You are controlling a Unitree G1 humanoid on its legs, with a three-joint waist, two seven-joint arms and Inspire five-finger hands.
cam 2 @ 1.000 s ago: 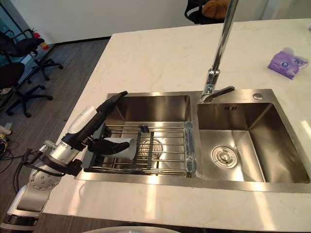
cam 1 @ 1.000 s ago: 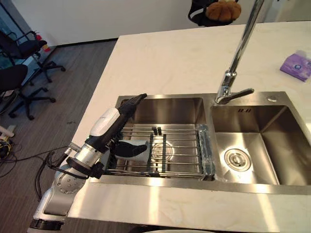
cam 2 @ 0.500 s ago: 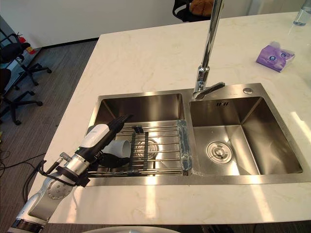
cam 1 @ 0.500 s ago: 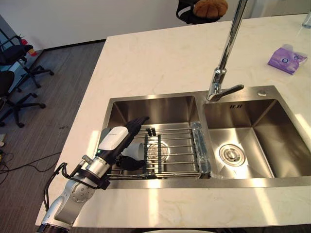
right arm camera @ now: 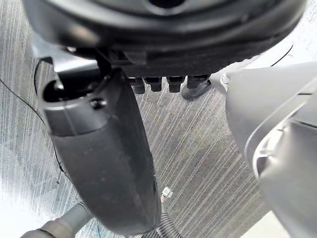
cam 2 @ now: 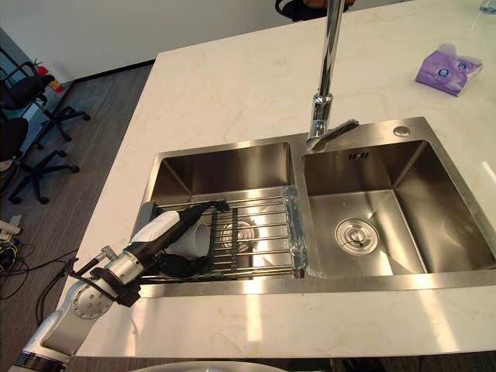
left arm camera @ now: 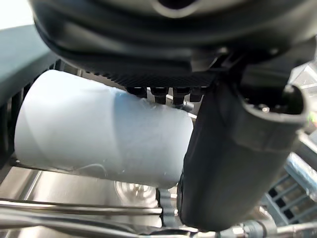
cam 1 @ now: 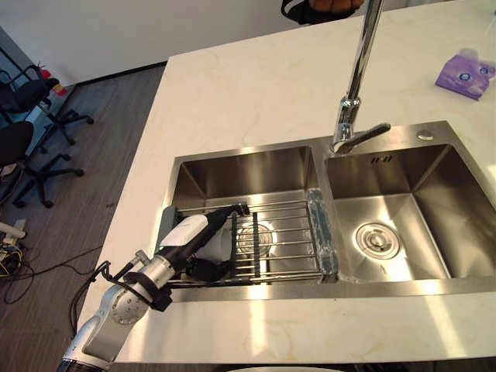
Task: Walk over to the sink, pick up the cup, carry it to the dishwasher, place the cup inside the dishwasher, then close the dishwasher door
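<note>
At the sink (cam 1: pixel 248 149): you had the walk done, judging by the robot standing at the counter (cam 1: pixel 248 77) edge.

Cup (left arm camera: pixel 99 134): white, lying on its side on the wire rack (cam 1: pixel 291 232) in the left basin, at the rack's left end. Not lifted; it looked to rest on the wires.

Left hand (cam 1: pixel 188 232): down in the left basin, fingers (cam 1: pixel 229 211) stretched over the top of the cup and thumb (left arm camera: pixel 223 163) just beside it on the near side. You had the cup bracketed but the hand unclenched, no squeeze that I could see. Whether any finger touched the cup, I could not tell.

Right hand (right arm camera: pixel 99 163): hung over the floor (right arm camera: pixel 198 148), idle; its fingers open.

Progress, my read: early. Approach finished and reach in place; you had the pick-up not yet made. Left for you: close on the cup, lift it clear of the rack, carry, load the dishwasher, shut its door.
</note>
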